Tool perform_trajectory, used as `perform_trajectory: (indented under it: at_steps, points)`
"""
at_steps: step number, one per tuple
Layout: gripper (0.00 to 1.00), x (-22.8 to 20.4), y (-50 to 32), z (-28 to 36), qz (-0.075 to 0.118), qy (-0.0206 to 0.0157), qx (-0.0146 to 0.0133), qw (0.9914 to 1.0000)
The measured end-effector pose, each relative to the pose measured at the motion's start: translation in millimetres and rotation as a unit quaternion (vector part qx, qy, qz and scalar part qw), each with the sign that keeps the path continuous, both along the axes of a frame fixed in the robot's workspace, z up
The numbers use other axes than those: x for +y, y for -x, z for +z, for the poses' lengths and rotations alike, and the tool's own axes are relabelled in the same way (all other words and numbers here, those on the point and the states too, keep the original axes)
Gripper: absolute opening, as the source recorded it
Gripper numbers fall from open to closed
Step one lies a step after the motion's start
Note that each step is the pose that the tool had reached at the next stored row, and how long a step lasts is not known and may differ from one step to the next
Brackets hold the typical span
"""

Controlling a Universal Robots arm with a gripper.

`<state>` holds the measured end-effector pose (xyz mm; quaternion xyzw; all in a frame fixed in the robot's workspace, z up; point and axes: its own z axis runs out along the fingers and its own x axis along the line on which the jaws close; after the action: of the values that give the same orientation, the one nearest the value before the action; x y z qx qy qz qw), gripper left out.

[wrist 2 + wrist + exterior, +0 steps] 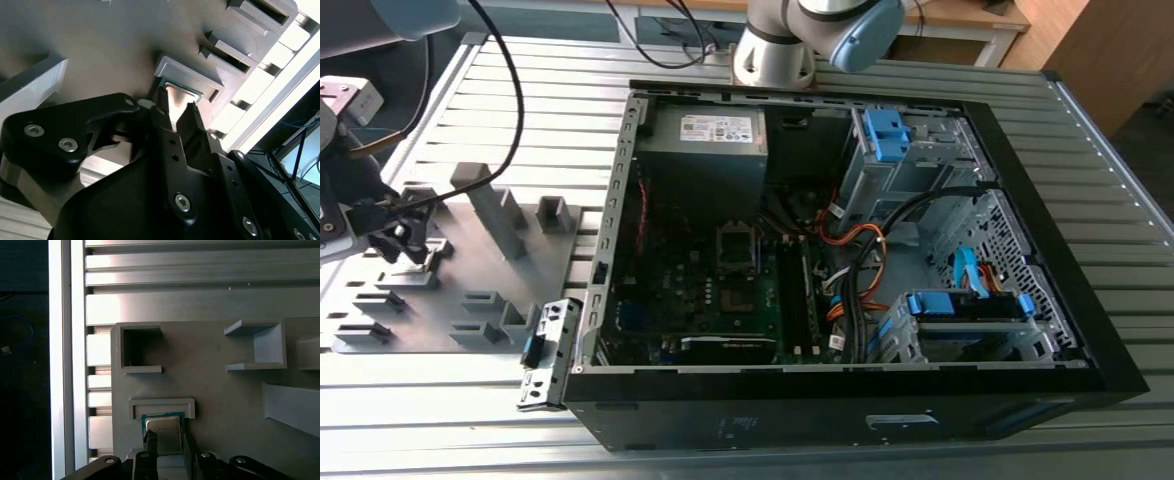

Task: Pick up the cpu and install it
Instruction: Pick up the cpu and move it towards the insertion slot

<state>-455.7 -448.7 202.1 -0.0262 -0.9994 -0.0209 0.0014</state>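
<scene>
The cpu (165, 427) is a small silver-topped square chip lying flat in a shallow grey holder (161, 406) on the grey fixture plate (454, 285). In both wrist views my gripper (177, 103) is right at it, with its black fingertips (163, 97) apart and the chip's metal top (176, 91) showing between them. The chip still sits in its holder. In the exterior view the gripper (407, 250) is low over the plate, at the exterior view's left, well away from the open computer case (854, 380). The motherboard's socket (736, 245) lies inside that case.
The fixture plate carries several raised grey blocks and pockets (141, 350) around the holder, including a tall block (494, 205). It lies on a ribbed aluminium table (480, 80). A black cable (507, 70) hangs above the plate. The arm's base (781, 50) stands behind the case.
</scene>
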Motion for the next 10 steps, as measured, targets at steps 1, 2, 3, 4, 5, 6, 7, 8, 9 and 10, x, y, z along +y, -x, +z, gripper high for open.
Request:
perform_trajectory:
  at_steps: [1,2,3,4,5,6,7,8,9,10]
  points:
    - [0.35,0.0,0.0,0.0,0.0,0.0,0.0,1.0]
    - [0.41,0.0,0.0,0.0,0.0,0.0,0.0,1.0]
    - [0.47,0.0,0.0,0.0,0.0,0.0,0.0,1.0]
    - [0.47,0.0,0.0,0.0,0.0,0.0,0.0,1.0]
    - [0.53,0.0,0.0,0.0,0.0,0.0,0.0,1.0]
    - [0.53,0.0,0.0,0.0,0.0,0.0,0.0,1.0]
    - [0.59,0.0,0.0,0.0,0.0,0.0,0.0,1.0]
    - [0.59,0.0,0.0,-0.2,0.0,0.0,0.0,1.0]
    - [0.59,0.0,0.0,-0.8,0.0,-0.0001,-0.0002,1.0]
    - [0.59,0.0,-0.1,-1.8,0.0,-0.0001,-0.0002,1.0]
